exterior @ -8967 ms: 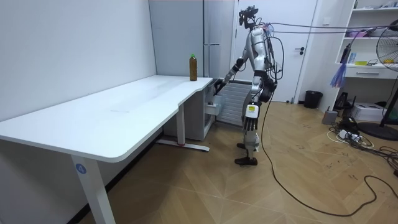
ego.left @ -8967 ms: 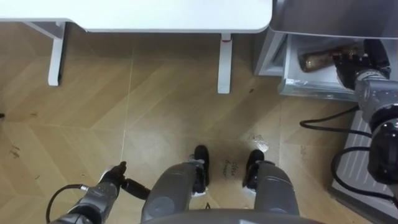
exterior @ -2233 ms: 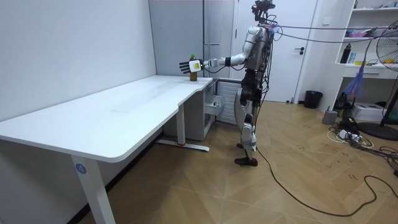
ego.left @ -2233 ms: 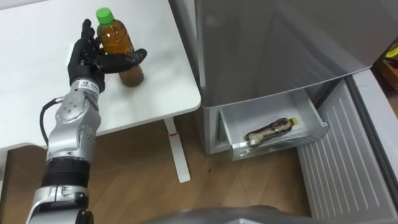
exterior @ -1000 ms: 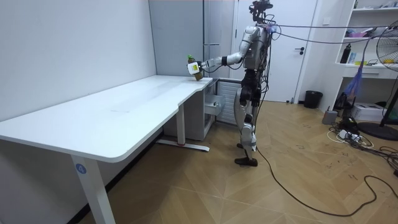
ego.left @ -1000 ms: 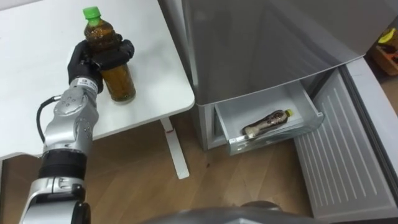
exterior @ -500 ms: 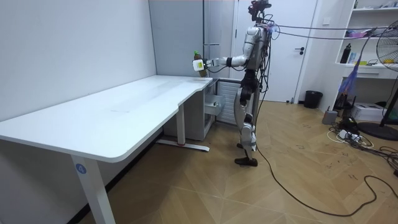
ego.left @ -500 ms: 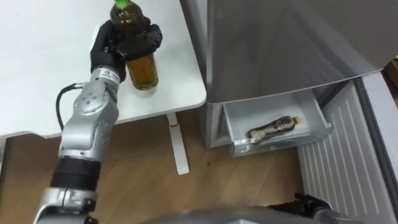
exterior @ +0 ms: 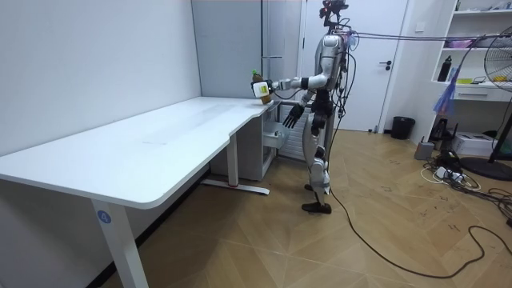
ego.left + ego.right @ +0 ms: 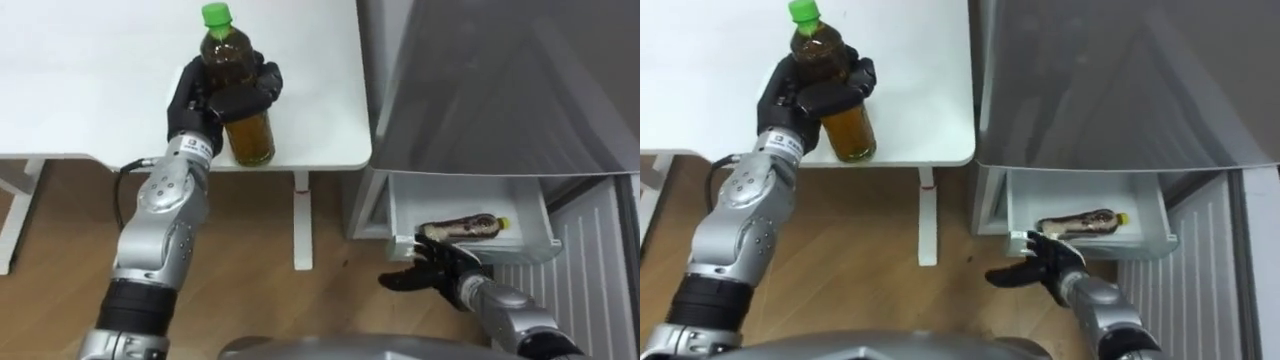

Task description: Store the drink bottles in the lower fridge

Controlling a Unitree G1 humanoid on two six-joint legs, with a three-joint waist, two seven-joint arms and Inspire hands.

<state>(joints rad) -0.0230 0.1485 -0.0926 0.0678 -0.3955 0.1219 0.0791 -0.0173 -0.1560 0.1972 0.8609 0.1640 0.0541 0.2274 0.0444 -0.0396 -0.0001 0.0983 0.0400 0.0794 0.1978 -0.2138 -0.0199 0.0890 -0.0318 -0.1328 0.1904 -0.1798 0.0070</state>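
Note:
A brown tea bottle with a green cap (image 10: 238,95) is upright in my left hand (image 10: 205,100), whose fingers and thumb curl round its middle. It hangs over the white desk's (image 10: 90,90) corner beside the fridge (image 10: 500,90); the room view shows the bottle (image 9: 258,86) lifted clear of the desktop. The lower fridge drawer (image 10: 478,249) is pulled out, and a second brown bottle (image 10: 462,227) lies on its side in it. My right hand (image 10: 440,270) is open, fingers spread, just in front of and below the drawer's front edge.
The grey fridge door's ribbed inner side (image 10: 605,260) stands open at the right. A white desk leg (image 10: 303,220) stands left of the drawer. In the room view I stand at the desk's far end, facing the fridge (image 9: 280,48); cables (image 9: 448,172) lie on the floor.
My left hand has carried the bottle up off the desk and towards the fridge. My right hand has come into view below the drawer. The eye views have shifted.

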